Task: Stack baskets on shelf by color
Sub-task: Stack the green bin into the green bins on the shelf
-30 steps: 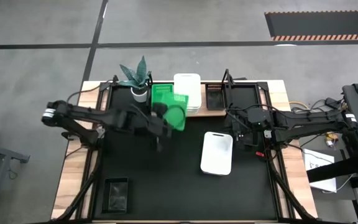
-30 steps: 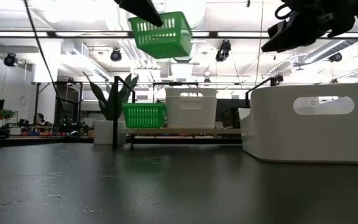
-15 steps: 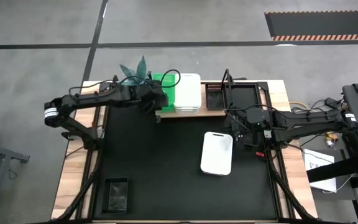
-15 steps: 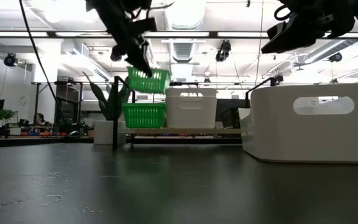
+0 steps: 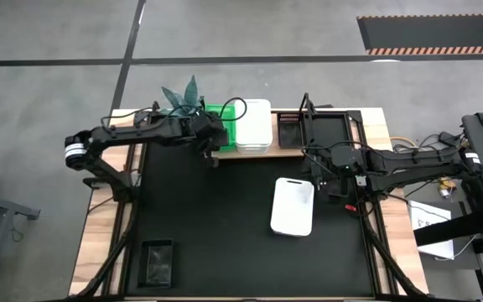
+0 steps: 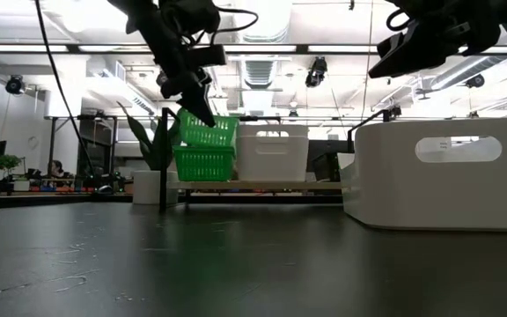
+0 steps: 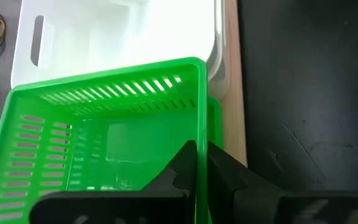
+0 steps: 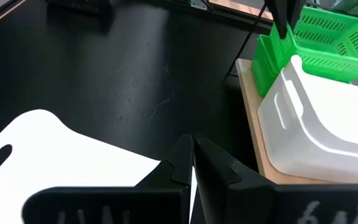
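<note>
My left gripper [image 5: 210,141] is shut on a green basket [image 7: 104,124] at the shelf's left end. That basket sits tilted [image 6: 208,130] right above a second green basket [image 6: 204,164], which stands on the wooden shelf [image 6: 262,186]. Beside them on the shelf are a white basket [image 5: 252,126] and a black basket [image 5: 290,132]. Another white basket [image 5: 293,206] stands upright on the table. My right gripper [image 8: 192,158] hovers shut over this basket's far right corner, touching nothing. One more black basket [image 5: 158,262] sits at the near left. My left gripper pinches the green basket's side wall at its rim [image 7: 199,134], one finger inside the basket and one outside. The fingers slant down from the table's near left. The basket hangs tilted over the lower green basket; whether it rests on it, I cannot tell.
A plant in a white pot [image 5: 184,105] stands at the shelf's far left, close to my left arm. Black posts [image 6: 163,158] rise at the shelf's ends. The dark table top [image 5: 216,218] lies bare between the shelf and the near-left black basket.
My left gripper has carried the green basket from above the table's middle toward the far edge and down, to just above the green basket on the shelf. The basket, held high and tipped on its side before, now sits lower and nearer level.
</note>
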You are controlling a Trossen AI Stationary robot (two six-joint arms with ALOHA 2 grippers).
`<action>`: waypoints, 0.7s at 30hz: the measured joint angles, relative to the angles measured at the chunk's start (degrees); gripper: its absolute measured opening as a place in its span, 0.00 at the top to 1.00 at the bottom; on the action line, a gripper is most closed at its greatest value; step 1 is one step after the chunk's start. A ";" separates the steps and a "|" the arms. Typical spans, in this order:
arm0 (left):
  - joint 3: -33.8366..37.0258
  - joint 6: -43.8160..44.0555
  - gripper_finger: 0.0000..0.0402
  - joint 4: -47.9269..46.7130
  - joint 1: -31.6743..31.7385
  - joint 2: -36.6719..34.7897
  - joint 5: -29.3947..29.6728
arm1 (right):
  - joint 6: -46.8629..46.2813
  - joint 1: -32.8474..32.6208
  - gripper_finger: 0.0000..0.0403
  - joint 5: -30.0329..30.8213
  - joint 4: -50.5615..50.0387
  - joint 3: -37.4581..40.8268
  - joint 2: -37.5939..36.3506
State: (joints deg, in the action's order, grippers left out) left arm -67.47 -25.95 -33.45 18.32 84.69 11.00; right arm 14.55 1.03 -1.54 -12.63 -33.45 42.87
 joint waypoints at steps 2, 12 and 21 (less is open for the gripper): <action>0.12 0.02 1.00 0.01 0.01 0.14 0.01 | -0.07 -0.01 0.98 0.00 0.11 0.00 0.00; 0.07 -0.42 0.94 0.85 0.12 0.67 0.04 | -2.44 -0.02 0.98 0.00 1.55 0.00 0.07; -0.61 -3.16 0.79 -0.94 0.33 0.67 0.59 | -5.72 -0.02 0.98 -0.04 1.45 0.02 -0.04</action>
State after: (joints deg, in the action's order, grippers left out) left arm -68.07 -29.11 -34.39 18.65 85.36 11.60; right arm 8.83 1.02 -1.58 -11.18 -33.43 42.83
